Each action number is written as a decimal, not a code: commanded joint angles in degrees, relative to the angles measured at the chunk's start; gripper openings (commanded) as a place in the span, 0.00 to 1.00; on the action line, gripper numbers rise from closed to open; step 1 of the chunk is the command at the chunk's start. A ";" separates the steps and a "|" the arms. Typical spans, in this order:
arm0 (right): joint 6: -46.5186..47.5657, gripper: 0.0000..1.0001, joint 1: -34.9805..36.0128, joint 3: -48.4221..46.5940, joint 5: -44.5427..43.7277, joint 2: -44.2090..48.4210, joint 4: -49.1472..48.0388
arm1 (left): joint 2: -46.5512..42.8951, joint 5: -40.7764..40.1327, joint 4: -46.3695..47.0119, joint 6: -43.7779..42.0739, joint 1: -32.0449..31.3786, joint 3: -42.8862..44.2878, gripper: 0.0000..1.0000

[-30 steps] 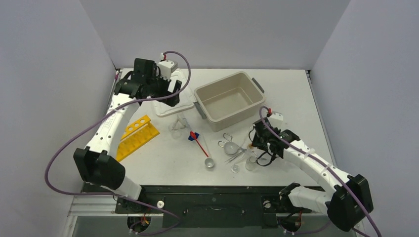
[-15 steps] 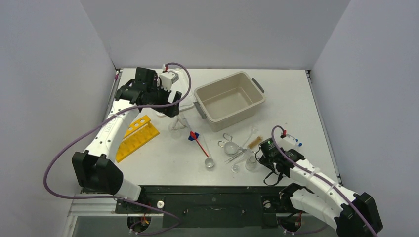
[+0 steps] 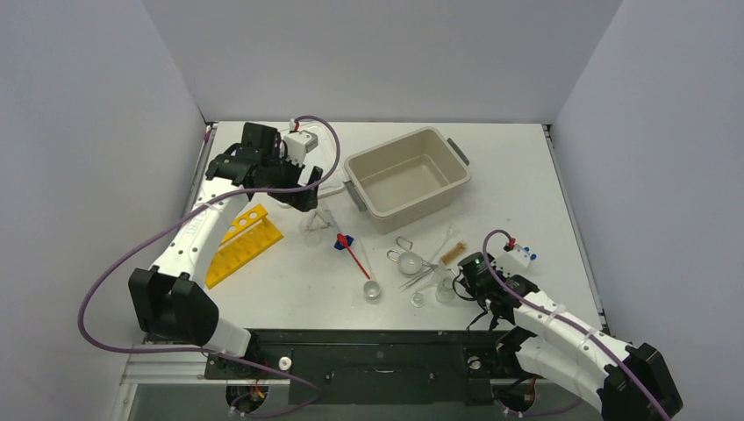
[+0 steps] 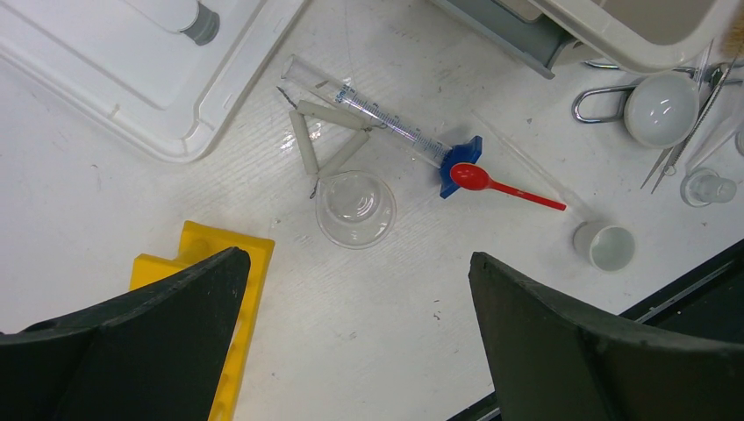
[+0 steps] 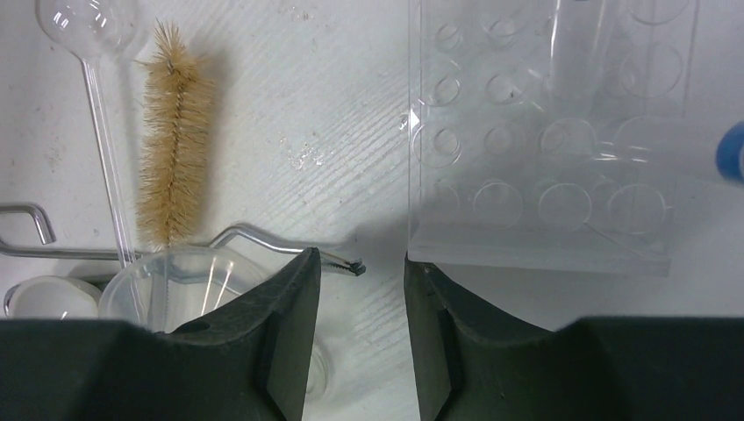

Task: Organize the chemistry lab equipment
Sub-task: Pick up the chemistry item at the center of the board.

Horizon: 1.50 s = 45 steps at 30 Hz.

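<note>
The lab equipment lies scattered on the white table. In the left wrist view I see a clear beaker point(image 4: 355, 209), a graduated tube with a blue cap point(image 4: 377, 116), a red spatula point(image 4: 504, 186) and the yellow holed rack point(image 4: 226, 298). My left gripper point(image 4: 357, 259) hovers wide open above them, holding nothing. My right gripper point(image 5: 361, 260) is low over the table, open by a narrow gap with nothing in it. The metal tongs' tip point(image 5: 351, 264) and a clear beaker point(image 5: 175, 281) lie just to its left. The brush point(image 5: 175, 132) lies beyond.
The beige tub point(image 3: 406, 180) stands at the back centre. The white lid point(image 4: 149, 79) lies under my left arm. A clear holed plastic rack point(image 5: 544, 132) sits right of my right gripper. A small white cup point(image 3: 373, 290) and more tongs point(image 3: 412, 261) lie mid-table.
My right arm has drawn back from beside the tub toward the near right, and its jaws have narrowed a little. The left arm has shifted only slightly.
</note>
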<state>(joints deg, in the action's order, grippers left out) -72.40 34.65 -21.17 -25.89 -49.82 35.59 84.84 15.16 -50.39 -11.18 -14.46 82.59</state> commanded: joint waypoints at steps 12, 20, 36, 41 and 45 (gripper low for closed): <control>-3.83 0.35 1.59 5.05 -0.93 -2.71 -10.12 | -2.48 -1.04 0.55 -0.86 0.30 -0.35 0.97; -6.51 0.24 4.04 6.27 -2.45 -4.72 -12.09 | -2.41 -1.79 1.13 -0.95 0.30 -0.43 0.97; -1.78 0.00 6.24 -6.31 -15.66 -3.93 -5.11 | -3.70 -2.79 2.11 -2.04 0.80 -2.69 0.97; 2.98 0.00 4.59 -13.67 -18.26 -6.88 -2.03 | -3.71 -2.66 2.05 -2.14 0.85 -2.69 0.97; 6.42 0.00 2.44 -16.82 -18.66 -8.61 -1.38 | -3.90 -2.72 2.26 -2.41 1.21 -2.99 0.97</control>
<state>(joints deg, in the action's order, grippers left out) -70.91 39.09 -34.50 -40.23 -56.88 31.31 83.05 12.43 -49.95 -12.75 -13.80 79.64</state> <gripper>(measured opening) 0.057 0.967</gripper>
